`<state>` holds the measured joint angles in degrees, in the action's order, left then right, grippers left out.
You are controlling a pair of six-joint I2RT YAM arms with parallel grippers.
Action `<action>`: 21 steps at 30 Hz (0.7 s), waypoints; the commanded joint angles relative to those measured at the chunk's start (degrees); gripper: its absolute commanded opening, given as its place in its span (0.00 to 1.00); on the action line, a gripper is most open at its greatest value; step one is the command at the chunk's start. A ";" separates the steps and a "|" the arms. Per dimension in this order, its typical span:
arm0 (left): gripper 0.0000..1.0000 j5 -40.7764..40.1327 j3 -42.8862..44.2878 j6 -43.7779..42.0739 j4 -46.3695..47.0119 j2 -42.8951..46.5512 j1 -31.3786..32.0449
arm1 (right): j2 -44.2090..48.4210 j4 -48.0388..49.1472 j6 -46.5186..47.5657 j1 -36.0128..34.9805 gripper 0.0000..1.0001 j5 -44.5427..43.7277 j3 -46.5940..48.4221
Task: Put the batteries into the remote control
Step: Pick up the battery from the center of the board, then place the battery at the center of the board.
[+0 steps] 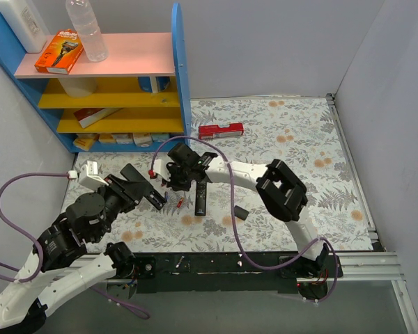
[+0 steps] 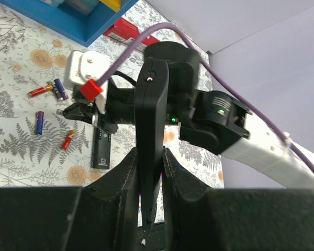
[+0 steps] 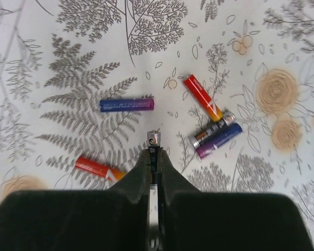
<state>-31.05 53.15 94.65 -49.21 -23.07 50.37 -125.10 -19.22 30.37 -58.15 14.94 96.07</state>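
Left gripper (image 2: pixel 149 158) clenched on remote control (image 2: pixel 150 112), held upright on edge, likely to present it for loading; right gripper (image 3: pixel 154 155) pinching one battery (image 3: pixel 153 139) over bench (image 3: pixel 52 42), spare batteries (image 3: pixel 126 104) loose below.

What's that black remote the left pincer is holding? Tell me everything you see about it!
The remote is a plain, matte black bar, plastic by its look. The left pincer is shut around its middle, holding it edge-on to the wrist camera, up off the flowery table. A tiny pale dot shows near one end. Only the pincer's two fingers touch it. Whether its battery slot is open cannot be told.
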 commanded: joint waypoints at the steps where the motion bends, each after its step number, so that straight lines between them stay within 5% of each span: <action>1: 0.00 0.81 -1.81 -1.84 6.31 -0.66 -0.01 | 12.48 3.23 -3.64 -0.03 0.01 -2.36 -4.13; 7: 0.00 1.69 -6.29 -2.01 13.69 -2.15 -0.10 | 24.78 1.39 -14.44 0.93 0.01 -12.46 -18.44; 13: 0.00 2.22 -10.42 -2.01 20.20 -4.61 -0.10 | 35.34 -6.08 -33.06 2.60 0.01 -33.36 -32.16; 21: 0.00 2.13 -13.59 -2.28 25.74 -8.57 -0.10 | 42.83 -11.28 -50.57 8.66 0.01 -37.80 -46.31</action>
<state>-28.45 40.53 93.23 -28.32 -30.26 50.37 -85.45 -28.10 -8.75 -52.34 -18.50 52.99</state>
